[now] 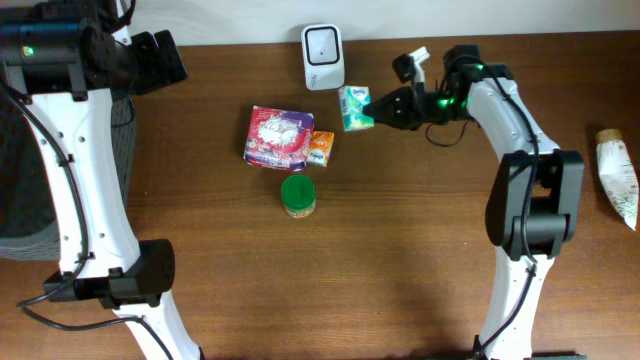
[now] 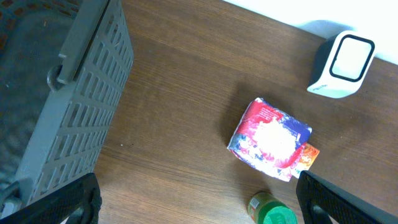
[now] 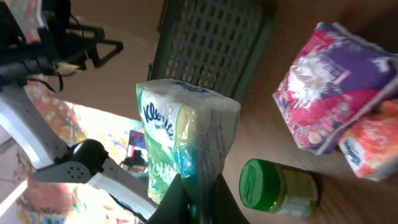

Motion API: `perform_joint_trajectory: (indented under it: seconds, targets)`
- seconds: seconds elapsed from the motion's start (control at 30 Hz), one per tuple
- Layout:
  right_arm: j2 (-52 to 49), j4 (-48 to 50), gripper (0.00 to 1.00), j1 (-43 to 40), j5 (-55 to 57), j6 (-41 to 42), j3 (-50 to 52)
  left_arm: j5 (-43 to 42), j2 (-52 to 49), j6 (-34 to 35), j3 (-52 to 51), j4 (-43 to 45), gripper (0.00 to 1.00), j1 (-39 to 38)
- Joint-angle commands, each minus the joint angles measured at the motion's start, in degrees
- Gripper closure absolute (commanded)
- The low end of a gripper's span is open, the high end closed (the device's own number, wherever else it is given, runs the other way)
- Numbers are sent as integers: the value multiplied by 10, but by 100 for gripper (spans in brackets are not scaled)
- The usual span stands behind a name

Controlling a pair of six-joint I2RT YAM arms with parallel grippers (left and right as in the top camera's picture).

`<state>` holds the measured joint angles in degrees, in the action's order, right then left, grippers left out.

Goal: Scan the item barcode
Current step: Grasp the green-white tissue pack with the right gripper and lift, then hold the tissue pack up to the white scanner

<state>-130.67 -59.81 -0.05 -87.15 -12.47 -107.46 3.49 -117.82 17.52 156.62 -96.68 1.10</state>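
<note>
My right gripper [image 1: 378, 108] is shut on a green and white tissue pack [image 1: 354, 108], holding it in the air just right of the white barcode scanner [image 1: 323, 57] at the back of the table. In the right wrist view the tissue pack [image 3: 186, 140] stands pinched by its lower edge in the right gripper [image 3: 199, 193]. My left gripper [image 2: 199, 202] is open with nothing in it, hovering over bare wood beside the grey basket [image 2: 68, 106]. The scanner [image 2: 343, 64] shows at that view's top right.
On the table lie a pink and purple tissue pack [image 1: 277, 137], a small orange pack [image 1: 321, 148] and a green-lidded jar [image 1: 298, 196]. A white tube-like packet [image 1: 618, 175] lies at the right edge. The grey basket [image 1: 60, 190] fills the left side.
</note>
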Motion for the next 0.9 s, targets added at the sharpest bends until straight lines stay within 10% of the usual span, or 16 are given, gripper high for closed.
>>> perform_joint_trajectory:
  seconds: [0.0,0.27,0.6,0.87]
  targets:
    - [-1,4,96,-24,-18,7,-9,4,11,-5,5,0,1,2]
    - [-1,22,96,-2,40,-70,-8,4,11,-5,5,0,1,2]
    - [-1,25,96,95,763,85,-86,4,11,-5,5,0,1,2]
    - [-7,379,96,155,849,2,-103,4,11,-5,5,0,1,2]
